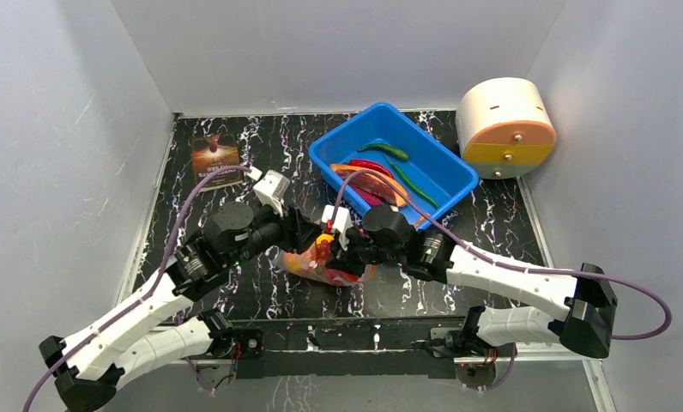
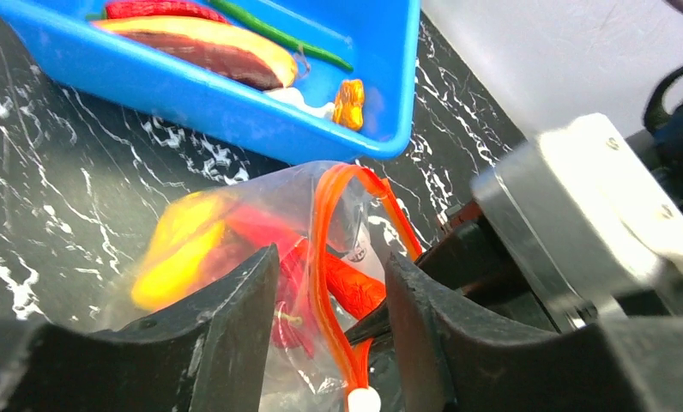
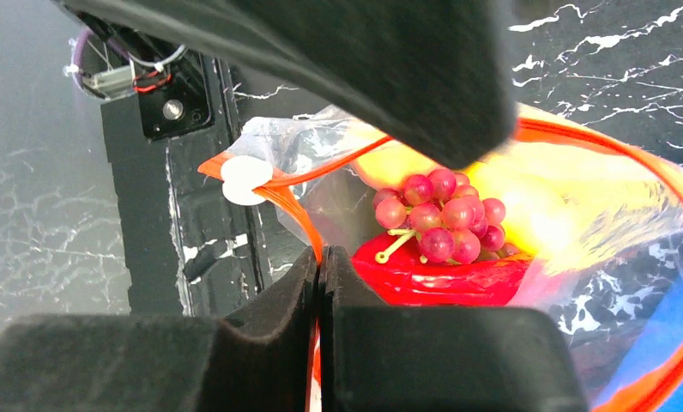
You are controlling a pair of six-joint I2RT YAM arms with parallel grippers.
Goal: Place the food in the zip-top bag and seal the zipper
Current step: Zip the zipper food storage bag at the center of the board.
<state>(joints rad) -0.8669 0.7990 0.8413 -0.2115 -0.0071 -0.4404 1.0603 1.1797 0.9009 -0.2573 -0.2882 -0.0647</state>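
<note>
The clear zip-top bag [image 1: 334,266] lies on the table between my grippers, its mouth open. Inside are purple grapes [image 3: 441,215], a long red pepper [image 3: 445,279] and a yellow fruit [image 2: 179,253]. My right gripper [image 3: 321,257] is shut on the orange zipper strip [image 3: 299,219] near its white slider [image 3: 245,178]. My left gripper [image 2: 331,257] is open, its fingers either side of the zipper strip [image 2: 325,249], above the slider [image 2: 364,400]. In the top view the left gripper [image 1: 308,236] and the right gripper [image 1: 338,249] meet over the bag.
A blue tub [image 1: 441,163] at the back holds green chilies [image 1: 383,151], a red chili [image 1: 371,166] and an orange-brown slice [image 2: 209,47]. A brown card [image 1: 215,156] lies at back left. A white and orange cylinder [image 1: 505,127] stands at back right.
</note>
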